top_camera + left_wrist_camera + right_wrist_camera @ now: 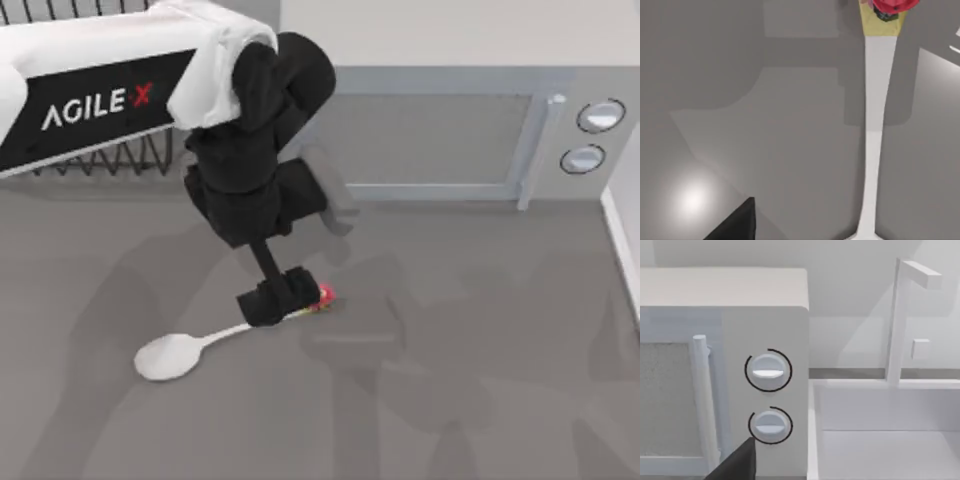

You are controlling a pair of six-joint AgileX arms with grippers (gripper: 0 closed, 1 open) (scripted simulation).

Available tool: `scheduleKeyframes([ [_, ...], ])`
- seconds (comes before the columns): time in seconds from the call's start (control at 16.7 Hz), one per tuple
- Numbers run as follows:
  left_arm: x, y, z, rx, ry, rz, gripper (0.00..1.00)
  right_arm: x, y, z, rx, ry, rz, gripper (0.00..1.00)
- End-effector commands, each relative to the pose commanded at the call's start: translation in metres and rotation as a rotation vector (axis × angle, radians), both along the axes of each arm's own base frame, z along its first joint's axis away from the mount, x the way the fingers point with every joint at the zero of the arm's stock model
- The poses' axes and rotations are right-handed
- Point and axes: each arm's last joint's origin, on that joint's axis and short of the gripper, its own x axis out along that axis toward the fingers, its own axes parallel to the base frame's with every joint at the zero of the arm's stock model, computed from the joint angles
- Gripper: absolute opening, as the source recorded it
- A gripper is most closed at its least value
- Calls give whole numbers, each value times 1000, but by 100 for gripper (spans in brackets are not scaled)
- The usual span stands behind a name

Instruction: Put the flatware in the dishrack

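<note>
The flatware, a white spoon (172, 355), lies flat on the grey table, its slim handle (874, 125) running up to the right and ending in a red ball (325, 296). My left gripper (278, 300) is still above the handle just short of the red ball, open, its dark fingers not yet around the handle. One left finger (735, 226) shows in the left wrist view, apart from the handle. The dishrack (110, 160), black wire, stands at the back left, mostly hidden under my left arm. One right finger (737, 462) shows off to one side, open, facing the microwave.
A white microwave (430, 130) with a bar handle and two knobs (600, 115) stands along the back, right of the rack. A white sink (880, 440) with a faucet (900, 320) sits at the table's right edge.
</note>
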Motion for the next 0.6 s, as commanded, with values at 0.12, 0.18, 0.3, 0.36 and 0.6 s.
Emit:
scheduleKeyframes([
  [0.12,2,-2,-21,-1,-2,-1,100,0,0,0,0,0,0,100],
  [0.18,2,-2,-33,-3,-5,-1,100,0,0,0,0,0,0,100],
  [0.3,2,-2,-59,-7,-10,0,100,0,0,0,0,0,0,100],
  [0.36,2,-2,-70,-6,-10,-1,100,0,0,0,0,0,0,100],
  [0.6,-1,-1,-87,-2,-3,-1,100,0,0,0,0,0,0,100],
])
